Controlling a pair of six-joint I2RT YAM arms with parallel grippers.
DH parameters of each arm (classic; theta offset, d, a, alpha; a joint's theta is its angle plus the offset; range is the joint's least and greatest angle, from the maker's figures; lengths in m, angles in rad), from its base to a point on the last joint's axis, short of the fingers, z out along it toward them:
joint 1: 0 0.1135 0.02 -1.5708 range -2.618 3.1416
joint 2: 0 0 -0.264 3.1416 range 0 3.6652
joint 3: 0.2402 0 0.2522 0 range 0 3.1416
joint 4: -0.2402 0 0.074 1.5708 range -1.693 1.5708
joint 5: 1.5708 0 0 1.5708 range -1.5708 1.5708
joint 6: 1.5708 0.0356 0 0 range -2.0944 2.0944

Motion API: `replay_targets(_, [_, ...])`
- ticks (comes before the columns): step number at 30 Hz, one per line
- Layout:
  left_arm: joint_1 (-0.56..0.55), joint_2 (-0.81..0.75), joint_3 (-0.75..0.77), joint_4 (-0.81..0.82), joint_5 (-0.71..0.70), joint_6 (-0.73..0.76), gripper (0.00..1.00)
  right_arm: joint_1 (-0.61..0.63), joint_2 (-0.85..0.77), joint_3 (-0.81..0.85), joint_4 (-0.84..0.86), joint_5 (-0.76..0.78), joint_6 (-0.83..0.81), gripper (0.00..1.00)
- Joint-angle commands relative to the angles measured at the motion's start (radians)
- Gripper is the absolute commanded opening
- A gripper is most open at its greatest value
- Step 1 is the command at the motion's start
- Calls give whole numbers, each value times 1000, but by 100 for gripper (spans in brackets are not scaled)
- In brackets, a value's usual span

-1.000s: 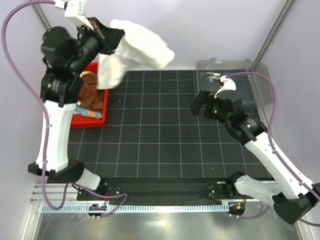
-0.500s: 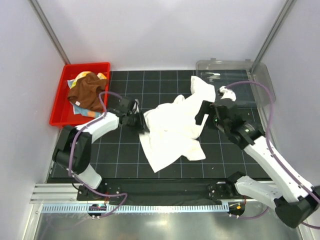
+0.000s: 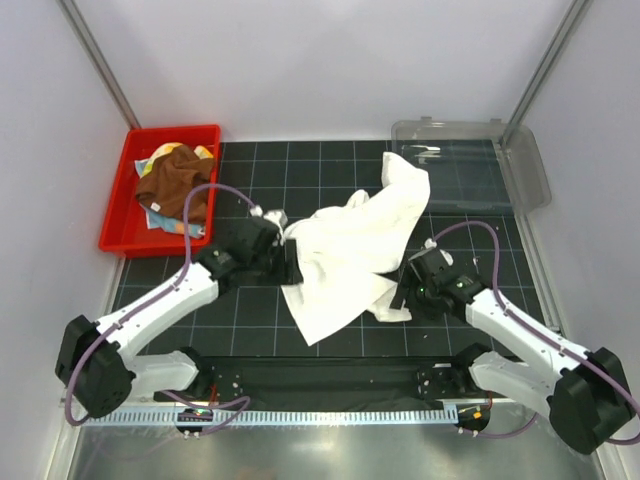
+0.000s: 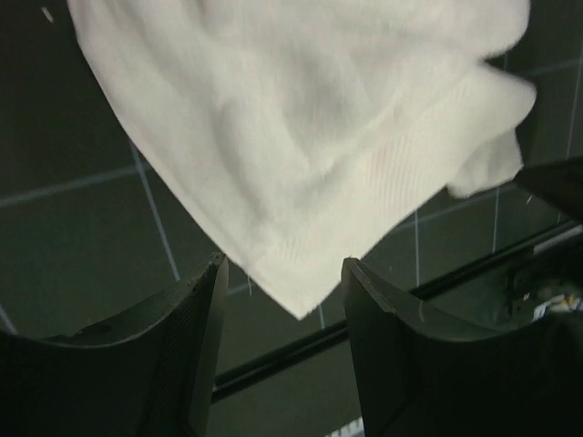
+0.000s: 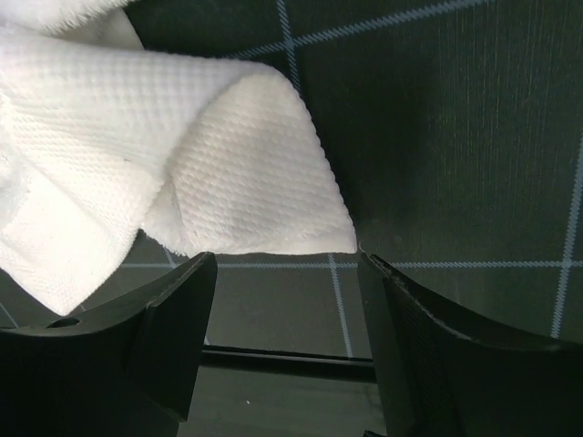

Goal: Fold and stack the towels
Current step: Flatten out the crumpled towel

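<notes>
The big white towel lies crumpled in the middle of the worktop, one end trailing toward the far right corner, where a clear plastic lid sits. The left arm reaches in low at the towel's left edge. The left jaws are spread, with a towel corner lying on the worktop below them and nothing pinched. The right arm is down at the towel's near right corner. The right jaws are spread as well, the cloth's folded tip just ahead of them. The rust-brown towel is heaped in the red bin at the far left corner, with scraps of yellow towel and pale blue towel showing around it.
</notes>
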Motion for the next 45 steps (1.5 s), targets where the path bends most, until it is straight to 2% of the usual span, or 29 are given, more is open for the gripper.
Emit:
replay_targets(1, [-102, -48, -144, 2, -14, -118, 57, 3, -93, -62, 103, -44, 129, 70])
replay_targets(5, [-214, -88, -244, 70, -29, -230, 58, 3, -146, -164, 173, -45, 195, 68])
replay_targets(9, [-273, -120, -325, 111, -61, -319, 61, 3, -184, -220, 196, -9, 248, 66])
replay_targets(14, [-313, -163, -448, 235, -84, -465, 62, 3, -253, -302, 241, 30, 272, 67])
replay_targets(20, [-319, -164, -520, 290, -132, -519, 63, 3, -322, -379, 345, 5, 288, 66])
replay_targets(23, [-320, -133, -540, 330, -121, -537, 63, 3, -339, -395, 367, 41, 292, 54])
replay_targets(24, [-326, -127, -545, 350, -121, -557, 63, 3, -342, -398, 383, 51, 292, 44])
replay_targets(26, [-328, -113, -572, 376, -121, -585, 63, 1, -345, -383, 377, 99, 275, 32])
replay_targets(27, [-333, -111, -581, 404, -121, -611, 63, 3, -344, -370, 370, 110, 265, 20])
replay_targets(30, [-346, -108, -606, 427, -132, -646, 63, 3, -345, -318, 350, 127, 216, 1])
replay_targets(36, [-409, -84, -609, 441, -182, -734, 61, 3, -365, -255, 333, 119, 188, 1])
replay_targets(41, [-471, 36, -582, 450, -204, -801, 55, 3, -370, -237, 345, 75, 183, 1])
replay_targets(44, [-480, 115, -559, 452, -219, -826, 48, 3, -367, -229, 344, 78, 173, 1])
replay_targets(45, [-480, 129, -554, 452, -225, -830, 42, 3, -368, -226, 344, 78, 159, 1])
